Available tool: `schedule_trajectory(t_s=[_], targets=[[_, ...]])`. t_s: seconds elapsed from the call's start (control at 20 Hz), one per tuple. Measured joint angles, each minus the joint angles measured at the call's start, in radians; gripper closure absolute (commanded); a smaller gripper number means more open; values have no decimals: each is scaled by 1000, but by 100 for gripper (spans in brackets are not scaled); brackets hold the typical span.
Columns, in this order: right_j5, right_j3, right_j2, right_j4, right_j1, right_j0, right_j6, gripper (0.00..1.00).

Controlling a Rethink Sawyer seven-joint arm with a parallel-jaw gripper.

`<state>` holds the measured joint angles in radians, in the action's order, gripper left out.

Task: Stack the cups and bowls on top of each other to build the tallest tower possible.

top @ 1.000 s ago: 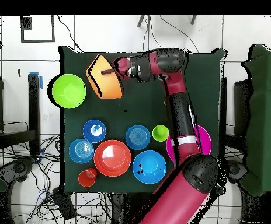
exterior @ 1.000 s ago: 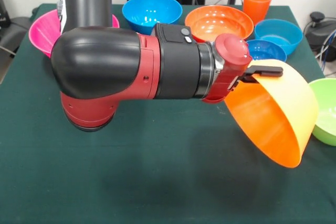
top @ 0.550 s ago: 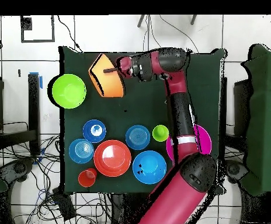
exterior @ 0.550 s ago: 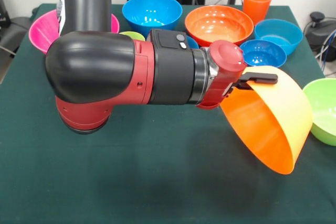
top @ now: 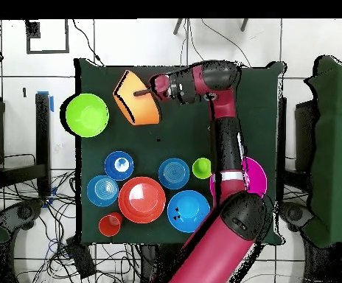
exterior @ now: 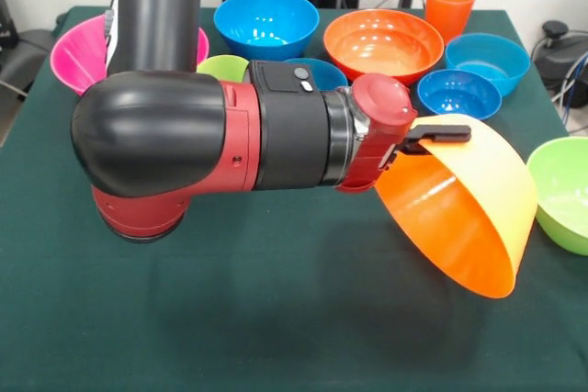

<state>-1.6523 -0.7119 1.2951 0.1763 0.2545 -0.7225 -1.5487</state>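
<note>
My gripper [exterior: 448, 136] is shut on the rim of the large light-orange bowl [exterior: 459, 218], which hangs tilted on its side above the table, opening toward the camera. Overhead, the gripper [top: 139, 93] and that bowl [top: 137, 110] sit beside the lime-green bowl [top: 86, 115]. The lime-green bowl [exterior: 565, 192] rests at the right edge. At the back stand the red-orange bowl [exterior: 384, 39], a medium blue bowl [exterior: 266, 20], smaller blue bowls [exterior: 459, 91], the pink bowl [exterior: 78, 52], the orange cup [exterior: 450, 2] and the lime-green cup [exterior: 223, 66]. No tower stands.
The arm's bulky elbow [exterior: 156, 149] spans the table's middle and hides part of the pink bowl and one small blue bowl [exterior: 319, 71]. Cables and black equipment [exterior: 560, 48] lie off the right table edge. The dark green cloth [exterior: 276, 319] covers the table.
The arm has carried the light-orange bowl a little to the left in the front view, away from the lime-green bowl. The grip and the other bowls and cups are unchanged.
</note>
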Motion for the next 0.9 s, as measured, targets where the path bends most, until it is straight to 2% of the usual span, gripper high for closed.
schedule_trajectory(t_s=[0.4,0.9], targets=[[-64,49,0,0,5,13,23,100],[-77,72,0,-1,6,21,23,100]])
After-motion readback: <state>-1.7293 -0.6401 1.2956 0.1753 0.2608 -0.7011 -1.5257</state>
